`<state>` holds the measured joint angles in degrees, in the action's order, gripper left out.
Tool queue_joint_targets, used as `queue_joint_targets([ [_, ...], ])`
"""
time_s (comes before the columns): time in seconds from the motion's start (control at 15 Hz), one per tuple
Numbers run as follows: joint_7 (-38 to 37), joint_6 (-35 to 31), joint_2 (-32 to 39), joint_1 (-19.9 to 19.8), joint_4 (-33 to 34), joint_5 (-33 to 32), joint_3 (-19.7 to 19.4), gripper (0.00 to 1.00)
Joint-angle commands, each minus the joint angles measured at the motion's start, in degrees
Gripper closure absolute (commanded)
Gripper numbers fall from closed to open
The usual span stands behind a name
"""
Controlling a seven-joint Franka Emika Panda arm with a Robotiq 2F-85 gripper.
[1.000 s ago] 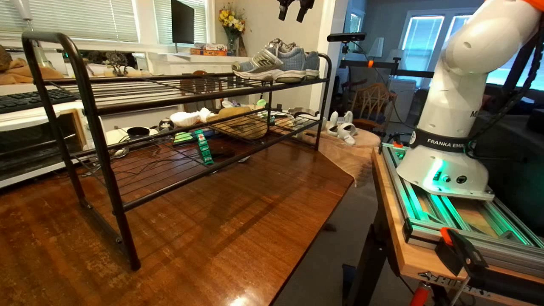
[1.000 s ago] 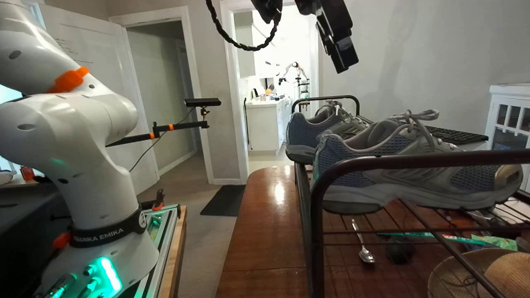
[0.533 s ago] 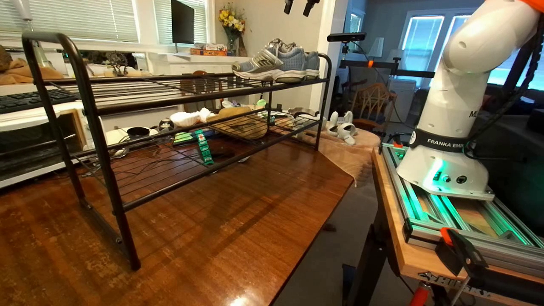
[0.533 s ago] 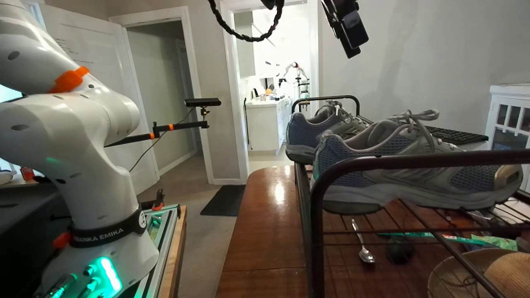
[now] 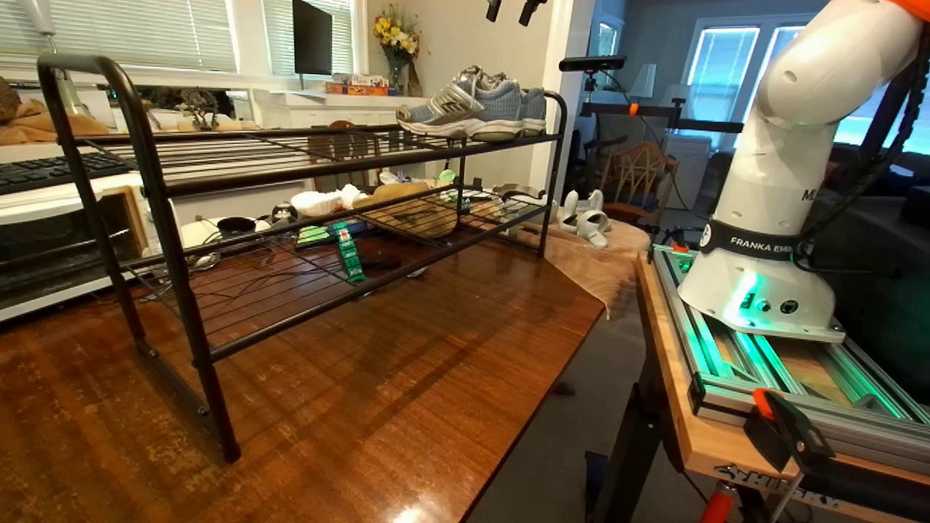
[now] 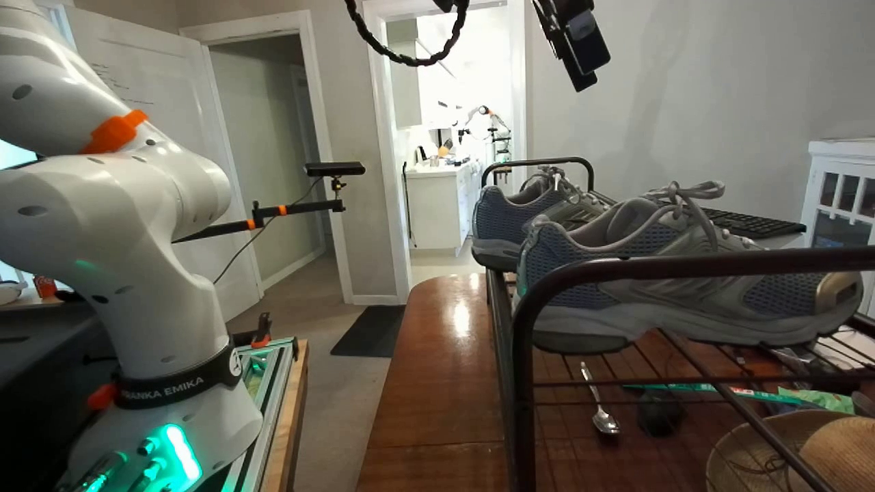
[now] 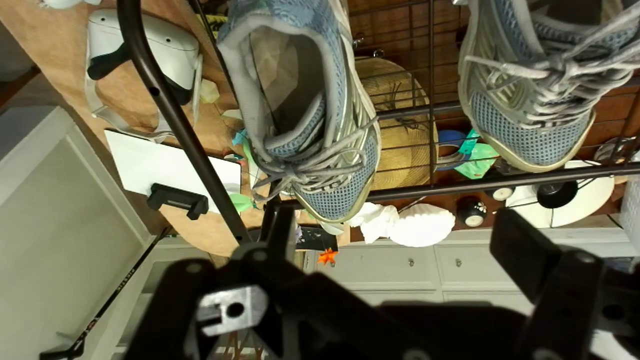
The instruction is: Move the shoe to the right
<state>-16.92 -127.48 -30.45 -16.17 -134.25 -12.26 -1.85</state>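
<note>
Two grey-blue sneakers with whitish soles stand side by side on the top shelf of a black wire rack (image 5: 290, 168), at one end. One shoe (image 5: 443, 109) is also in an exterior view (image 6: 509, 222) and at the right of the wrist view (image 7: 530, 120). The other shoe (image 6: 656, 294), nearest the rack's end rail, is at the left of the wrist view (image 7: 345, 150) and mostly hidden behind its pair in an exterior view (image 5: 535, 112). My gripper (image 7: 395, 222) is open and empty, above the rack and apart from both shoes; it shows at the top in both exterior views (image 5: 513, 13) (image 6: 577, 51).
The rack's end rail (image 6: 683, 266) rises beside the shoes. The brown table (image 5: 378, 378) bears the rack. Below the top shelf are a straw hat (image 7: 400, 125), a spoon (image 6: 600, 410) and a green packet (image 5: 349, 250). The rest of the top shelf extends away from the shoes.
My gripper has moved up and slightly to the right in both exterior views, mostly between the two earlier moments, and is nearly still since. Both shoes stand where they were.
</note>
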Motion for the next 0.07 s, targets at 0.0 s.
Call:
queue_joint_targets([
  [0.0,-0.16,0.18,0.03,0.47,0.14,-0.25,-0.39,0.0],
])
